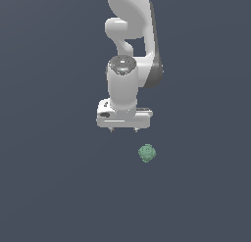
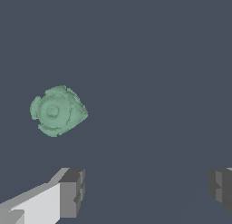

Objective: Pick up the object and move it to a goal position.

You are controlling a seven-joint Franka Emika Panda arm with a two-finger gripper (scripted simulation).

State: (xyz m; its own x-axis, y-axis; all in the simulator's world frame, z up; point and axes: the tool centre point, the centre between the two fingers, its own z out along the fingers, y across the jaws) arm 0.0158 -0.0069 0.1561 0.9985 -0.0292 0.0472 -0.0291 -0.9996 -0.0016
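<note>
Panda arm over a plain dark grey counter [image 1: 49, 187]. Gripper [image 1: 123, 130] points down with its jaws spread wide and nothing between them; the wrist view shows the two fingers [image 2: 72, 193] far apart with only bare surface in the gap.

Object: small lumpy green ball [image 1: 147, 153], bumpy and faceted, lying on the counter. In the exterior view it sits below the gripper and off toward that view's right, apart from both fingertips. In the wrist view the ball [image 2: 58, 111] lies outside the span of the fingers, not centred between them.

Progress: nothing grasped, ball not lifted. Judged to be at the approach stage, with the gripper not yet lined up over the ball.

Left to do: shift sideways until the ball sits between the fingers, descend, close, lift, carry to goal. No goal marker is visible in either view, so the remaining travel cannot be judged.
</note>
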